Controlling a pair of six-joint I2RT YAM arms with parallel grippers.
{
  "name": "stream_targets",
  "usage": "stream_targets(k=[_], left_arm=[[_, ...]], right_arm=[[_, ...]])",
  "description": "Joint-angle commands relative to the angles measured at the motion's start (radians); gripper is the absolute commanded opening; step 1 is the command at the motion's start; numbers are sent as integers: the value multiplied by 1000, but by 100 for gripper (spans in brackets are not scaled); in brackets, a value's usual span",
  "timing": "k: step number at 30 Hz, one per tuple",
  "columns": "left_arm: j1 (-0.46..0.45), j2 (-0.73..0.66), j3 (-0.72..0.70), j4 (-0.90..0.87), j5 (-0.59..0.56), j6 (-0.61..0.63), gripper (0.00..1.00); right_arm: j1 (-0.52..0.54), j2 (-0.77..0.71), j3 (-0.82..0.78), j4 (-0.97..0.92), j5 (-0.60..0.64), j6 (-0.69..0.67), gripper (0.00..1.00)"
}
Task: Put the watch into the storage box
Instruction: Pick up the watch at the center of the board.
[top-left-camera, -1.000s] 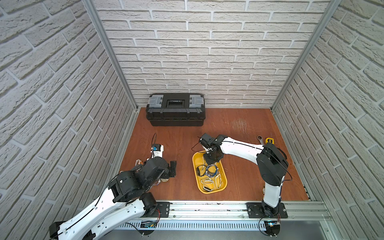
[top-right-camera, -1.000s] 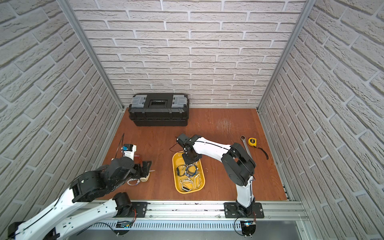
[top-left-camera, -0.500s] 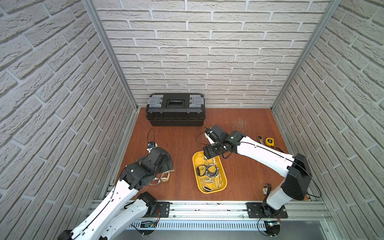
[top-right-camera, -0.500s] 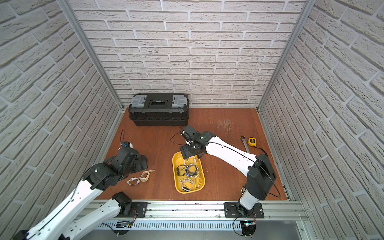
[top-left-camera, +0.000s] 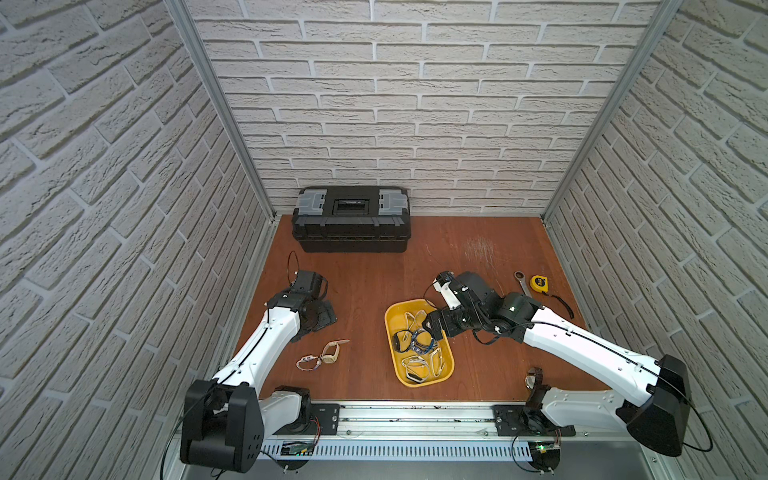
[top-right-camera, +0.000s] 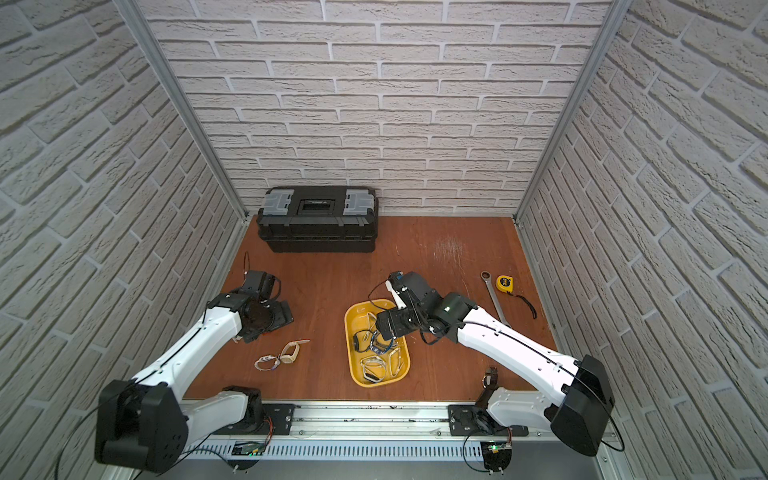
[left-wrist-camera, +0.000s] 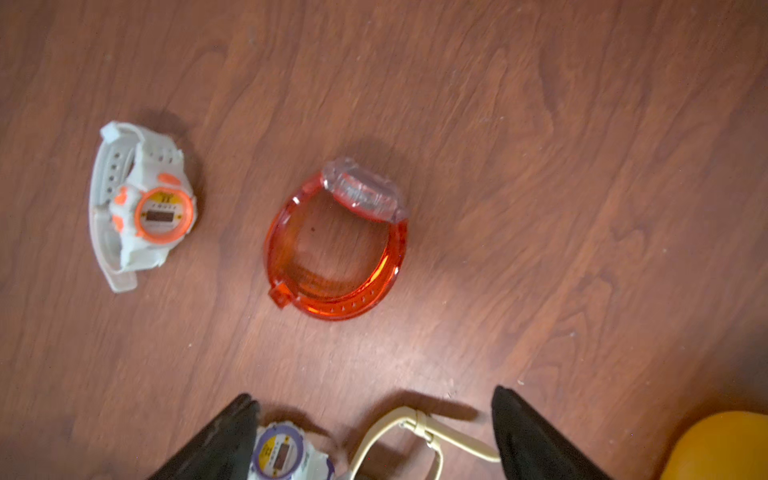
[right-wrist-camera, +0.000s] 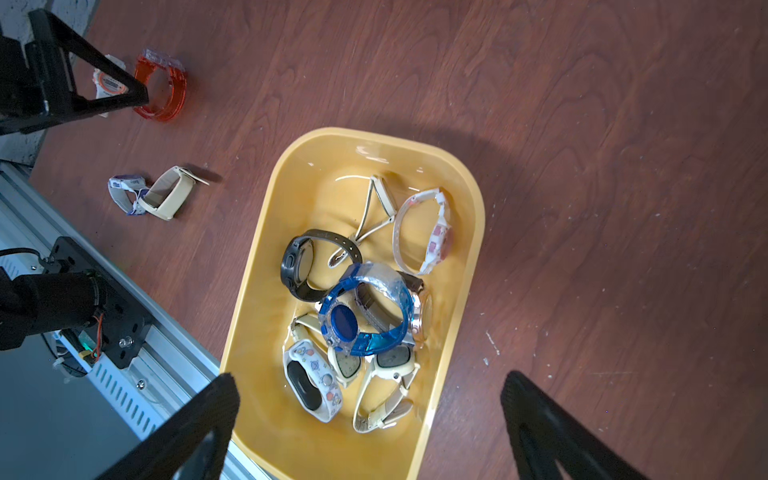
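Mostly done, I'd say. The yellow storage box (right-wrist-camera: 465, 257) sits mid-table, with the right gripper (right-wrist-camera: 370, 380) hanging over it, jaws spread wide and holding nothing. The left gripper (left-wrist-camera: 372, 392) is off to the left of the box, jaws also spread and empty, over the loose ones. The box holds maybe nine watches (they overlap, hard to count), with the blue watch (right-wrist-camera: 365, 311) on top. Four are still on the table to the left: red see-through watch (left-wrist-camera: 336, 245), white-and-orange watch (left-wrist-camera: 145, 208), cream watch (right-wrist-camera: 168, 195), and purple-faced watch (left-wrist-camera: 280, 453) right against it on the left side
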Motion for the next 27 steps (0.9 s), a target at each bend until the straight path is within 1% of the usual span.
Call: stream_targets(k=[1,5,7,11,14,16,17,19,24,27], left_arm=[[10,63,45,77,-31,87,86],[11,148,80,100,-37,125,72],[11,187,89,112,-36,142,64],[11,255,100,111,-62,154,57],[12,301,108,113,-80,153,51],[12,327,108,121,-88,153,49],[12,340,109,125,-87,150,47],[9,366,121,127,-82,153,39],[6,411,138,131,-63,158,13],[6,432,152,131,-47,176,7]], right_arm=[[-2,-63,-35,59,-27,14,100],[-1,-112,-57,55,-37,5,100],[-2,-132,-57,43,-39,-3,100],[-3,-162,-67,36,-37,-3,100],[-2,-173,-71,39,-40,3,100],[-3,-179,-71,38,-45,3,100],[-2,-182,-71,37,-46,4,100],[-2,-189,-73,35,-45,8,100],[-2,-215,-71,17,-28,15,100],[-2,-237,-69,4,-19,20,100]])
